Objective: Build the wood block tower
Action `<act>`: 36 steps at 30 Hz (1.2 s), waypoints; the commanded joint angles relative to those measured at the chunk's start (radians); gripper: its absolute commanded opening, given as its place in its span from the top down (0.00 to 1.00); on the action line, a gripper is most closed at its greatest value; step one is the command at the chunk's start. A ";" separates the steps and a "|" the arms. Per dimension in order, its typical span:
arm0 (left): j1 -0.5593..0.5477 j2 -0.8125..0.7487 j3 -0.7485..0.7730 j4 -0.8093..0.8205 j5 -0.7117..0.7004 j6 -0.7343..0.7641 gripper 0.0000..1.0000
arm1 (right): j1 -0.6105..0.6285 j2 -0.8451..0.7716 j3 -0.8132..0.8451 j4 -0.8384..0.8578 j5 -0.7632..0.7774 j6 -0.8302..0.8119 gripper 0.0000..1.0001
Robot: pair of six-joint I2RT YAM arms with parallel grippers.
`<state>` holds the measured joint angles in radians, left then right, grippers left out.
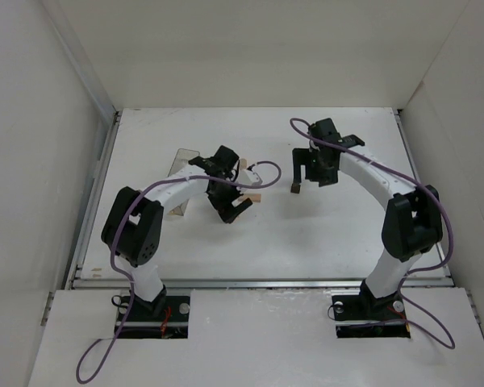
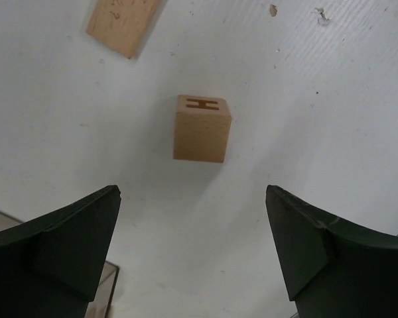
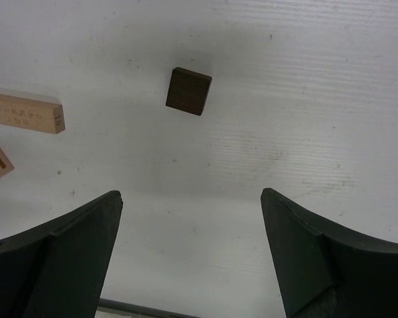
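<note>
My left gripper [image 2: 192, 199] is released and holds nothing. The tan H cube [image 2: 201, 132] lies on the table [image 2: 331, 112] at its 12 o'clock, and the oblong block [image 2: 123, 23] at 11. My right gripper [image 3: 191, 199] is also wide apart and empty, with the dark cube [image 3: 188, 91] at its 12 o'clock. I worry about two things. Each cube sits a little turned against the jaws, so closing may spin it or push it away. Both arms also reach toward the middle, so they may bump.
</note>
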<state>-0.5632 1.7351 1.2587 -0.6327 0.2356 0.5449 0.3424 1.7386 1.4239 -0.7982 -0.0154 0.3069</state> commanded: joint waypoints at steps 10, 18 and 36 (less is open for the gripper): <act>-0.040 0.064 -0.021 0.159 -0.013 -0.106 0.30 | 0.030 -0.045 -0.057 0.051 0.057 0.044 0.09; -0.049 0.076 -0.033 0.179 -0.024 -0.097 0.47 | 0.030 -0.054 -0.066 0.060 0.075 0.044 0.09; -0.089 0.102 0.274 0.009 0.008 0.441 1.00 | 0.030 -0.045 -0.075 0.051 0.133 0.012 0.09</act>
<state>-0.6518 1.8297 1.4509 -0.5880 0.2108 0.8047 0.3626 1.7287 1.3453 -0.7750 0.0738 0.3325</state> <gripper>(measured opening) 0.312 0.909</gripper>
